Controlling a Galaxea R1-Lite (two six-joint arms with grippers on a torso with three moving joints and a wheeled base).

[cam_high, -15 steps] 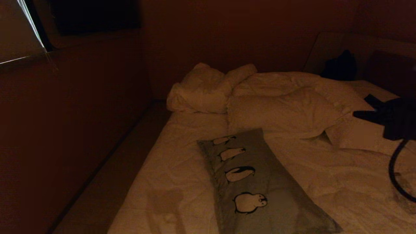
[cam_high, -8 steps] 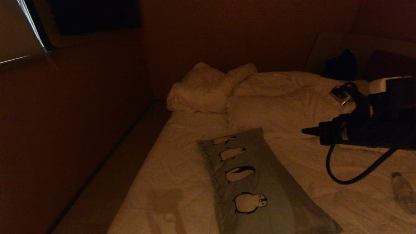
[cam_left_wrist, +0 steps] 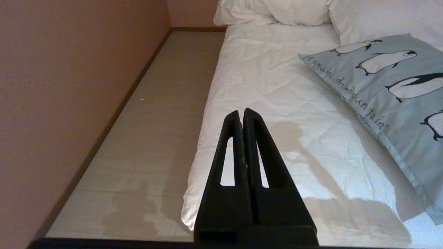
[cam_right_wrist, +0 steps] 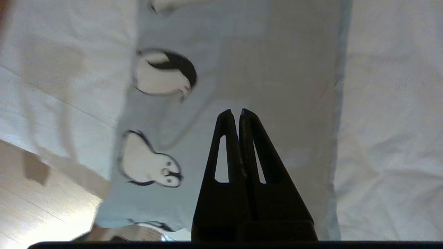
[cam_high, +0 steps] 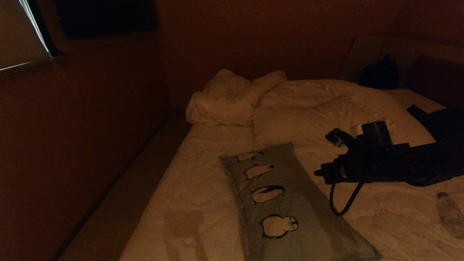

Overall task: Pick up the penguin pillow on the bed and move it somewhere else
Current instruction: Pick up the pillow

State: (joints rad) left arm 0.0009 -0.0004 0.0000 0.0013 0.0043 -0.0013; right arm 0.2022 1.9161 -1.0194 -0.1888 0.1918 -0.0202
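Right claw (cam_high: pixel 319 172), its fingers pressed together and holding nothing, hangs above the bed (cam_high: pixel 203 203) with the penguin pillow (cam_high: pixel 290 203) just below and ahead of its tips. Left claw (cam_left_wrist: pixel 241 114), also pinched together, waits apart from the pillow, over the mattress edge by the floor (cam_left_wrist: pixel 145 145). To grasp well, I judge the right claw should spread first, then descend on the pillow's plain long edge nearest it and gather a thick fold. A plastic bottle (cam_high: pixel 449 214) lies well behind it.

One penguin pillow (cam_high: pixel 290 206), one bottle (cam_high: pixel 450 214)
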